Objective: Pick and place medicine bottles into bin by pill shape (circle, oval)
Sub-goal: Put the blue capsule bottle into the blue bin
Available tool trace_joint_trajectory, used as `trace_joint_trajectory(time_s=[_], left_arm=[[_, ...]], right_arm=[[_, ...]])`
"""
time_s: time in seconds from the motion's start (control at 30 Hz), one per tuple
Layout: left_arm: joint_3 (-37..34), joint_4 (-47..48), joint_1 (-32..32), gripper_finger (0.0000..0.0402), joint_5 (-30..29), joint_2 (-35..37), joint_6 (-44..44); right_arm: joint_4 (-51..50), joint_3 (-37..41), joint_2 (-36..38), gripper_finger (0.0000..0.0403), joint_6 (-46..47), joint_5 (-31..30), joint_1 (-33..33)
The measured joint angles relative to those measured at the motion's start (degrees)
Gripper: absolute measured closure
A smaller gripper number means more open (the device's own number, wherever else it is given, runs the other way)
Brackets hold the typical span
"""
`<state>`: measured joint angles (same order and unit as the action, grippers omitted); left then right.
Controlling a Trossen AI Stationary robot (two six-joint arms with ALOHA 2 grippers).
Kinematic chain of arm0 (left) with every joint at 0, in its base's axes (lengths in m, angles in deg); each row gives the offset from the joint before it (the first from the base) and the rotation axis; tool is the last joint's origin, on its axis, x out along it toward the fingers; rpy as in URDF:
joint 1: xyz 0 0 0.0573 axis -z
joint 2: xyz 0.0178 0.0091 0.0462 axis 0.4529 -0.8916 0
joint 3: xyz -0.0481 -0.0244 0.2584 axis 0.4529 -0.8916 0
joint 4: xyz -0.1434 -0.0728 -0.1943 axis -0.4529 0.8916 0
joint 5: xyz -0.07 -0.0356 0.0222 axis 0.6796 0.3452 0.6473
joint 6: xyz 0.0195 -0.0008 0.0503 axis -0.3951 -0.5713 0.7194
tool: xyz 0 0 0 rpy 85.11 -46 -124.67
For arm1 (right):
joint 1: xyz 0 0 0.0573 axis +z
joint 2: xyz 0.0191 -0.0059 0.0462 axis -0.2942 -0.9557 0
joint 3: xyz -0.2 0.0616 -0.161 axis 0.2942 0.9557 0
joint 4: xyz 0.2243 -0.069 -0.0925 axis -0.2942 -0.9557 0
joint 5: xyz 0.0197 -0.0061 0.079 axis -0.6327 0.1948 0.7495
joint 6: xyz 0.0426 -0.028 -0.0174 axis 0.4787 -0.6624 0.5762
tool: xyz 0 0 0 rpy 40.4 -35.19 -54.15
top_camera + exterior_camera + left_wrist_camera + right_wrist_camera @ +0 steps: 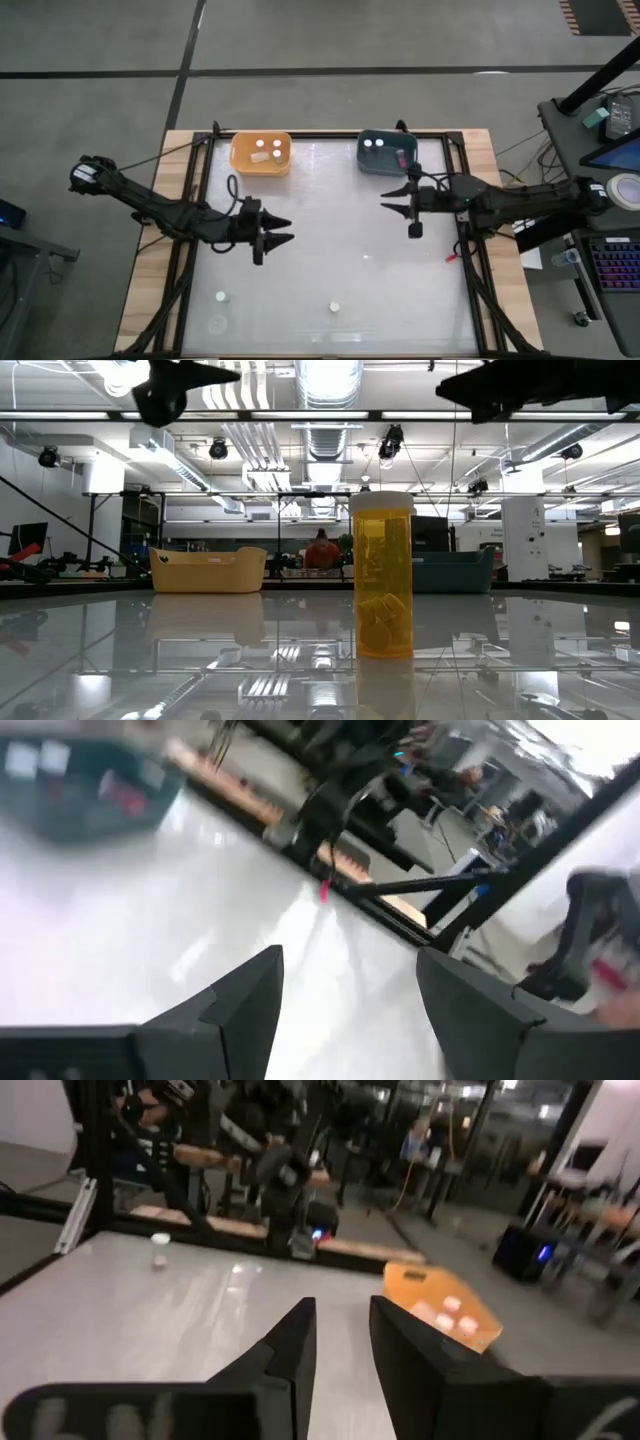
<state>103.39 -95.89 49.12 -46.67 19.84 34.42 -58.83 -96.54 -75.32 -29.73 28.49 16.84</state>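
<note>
Two small medicine bottles with white caps stand upright on the white table near its front edge, one at front left (221,297) and one at front centre (334,307). The low view shows one close up, amber with pills inside (383,575). One bottle also shows in the right wrist view (160,1250). My left gripper (287,231) is open and empty above the table's middle left, and its own view shows the gap between the fingers (350,990). My right gripper (384,200) is nearly closed and empty in front of the teal bin (386,151); its fingers also stand apart in its own view (342,1320).
An orange bin (261,153) at the far left centre holds several white-capped bottles. The teal bin at the far right centre holds a few more. A small red object (452,257) lies by the table's right frame. Open table surface lies between the grippers and the front bottles.
</note>
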Motion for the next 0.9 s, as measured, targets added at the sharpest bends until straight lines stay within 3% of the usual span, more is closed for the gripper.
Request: trace_joint_trajectory(time_s=[0.13,0.3,0.47,0.7,0.9], left_arm=[[1.34,7.55,0.01,0.0187,1.18,-1.47,-16.91],[5.22,13.02,0.50,0.0187,10.03,-6.67,-32.41],[13.49,22.04,1.24,0.0201,17.83,-14.90,-38.66],[30.78,49.75,2.65,0.0228,29.42,-25.88,-43.26],[41.79,64.56,6.38,0.0231,32.05,-29.38,-48.88]], right_arm=[[1.29,-0.04,1.35,0.0324,-3.15,0.05,0.01],[1.00,0.09,1.69,0.0330,-5.87,0.12,0.00],[0.27,0.05,1.74,0.0330,-5.83,0.12,0.00],[-1.17,0.05,1.73,0.0330,-5.76,0.10,0.00],[-1.49,0.05,1.63,0.0330,-5.63,0.10,0.00]])
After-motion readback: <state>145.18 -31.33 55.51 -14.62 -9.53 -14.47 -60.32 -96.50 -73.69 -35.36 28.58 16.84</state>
